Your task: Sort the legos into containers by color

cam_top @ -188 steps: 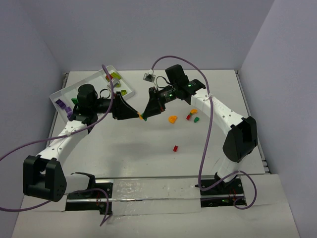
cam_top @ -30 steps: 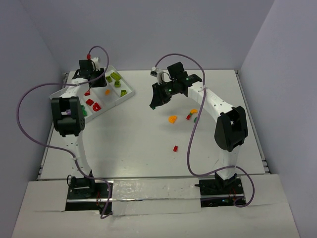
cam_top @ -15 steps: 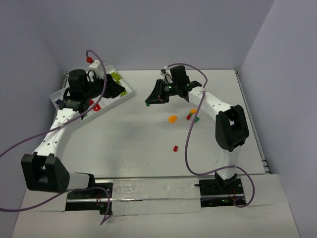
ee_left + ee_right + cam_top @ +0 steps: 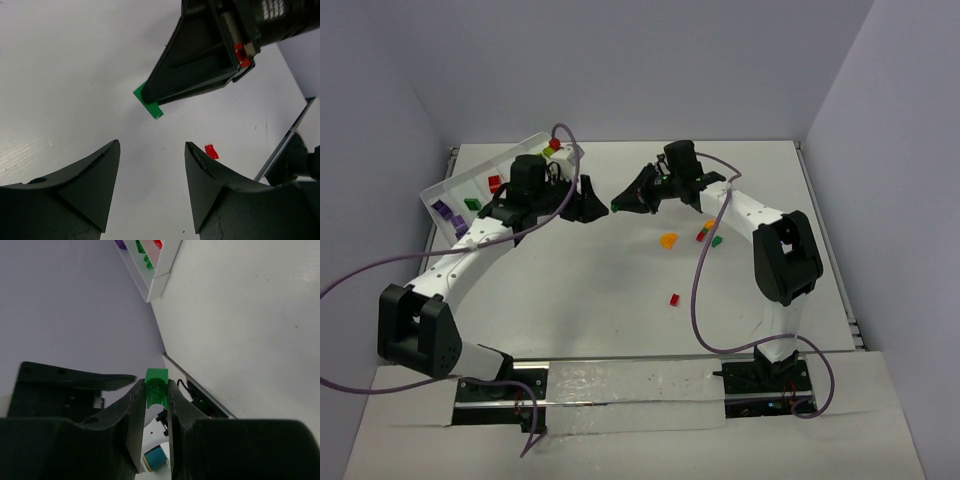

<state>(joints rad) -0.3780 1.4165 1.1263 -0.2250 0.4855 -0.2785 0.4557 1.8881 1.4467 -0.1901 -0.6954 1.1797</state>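
My right gripper (image 4: 620,204) is shut on a small green lego (image 4: 156,386), held above the table at centre back; the brick's corner (image 4: 149,101) pokes out past the black fingers (image 4: 192,65). My left gripper (image 4: 594,206) faces it from the left, a short gap away, open and empty (image 4: 152,145). The white tray of containers (image 4: 442,186) lies at the back left, holding purple (image 4: 445,212), green (image 4: 472,203), red (image 4: 495,183) and lime (image 4: 548,154) bricks. Loose on the table are an orange brick (image 4: 668,240), a red-and-yellow pair (image 4: 703,234), a green one (image 4: 716,241) and a red one (image 4: 674,298).
The left arm (image 4: 470,250) stretches across in front of the tray, its purple cable (image 4: 370,275) looping to the left. The right arm's cable (image 4: 701,290) hangs over the table by the loose bricks. Grey walls close the table at the back and both sides.
The left arm has swung from over the tray to the right, up to the right gripper, and its jaws have widened. The right gripper has moved down and across, still holding the green brick.
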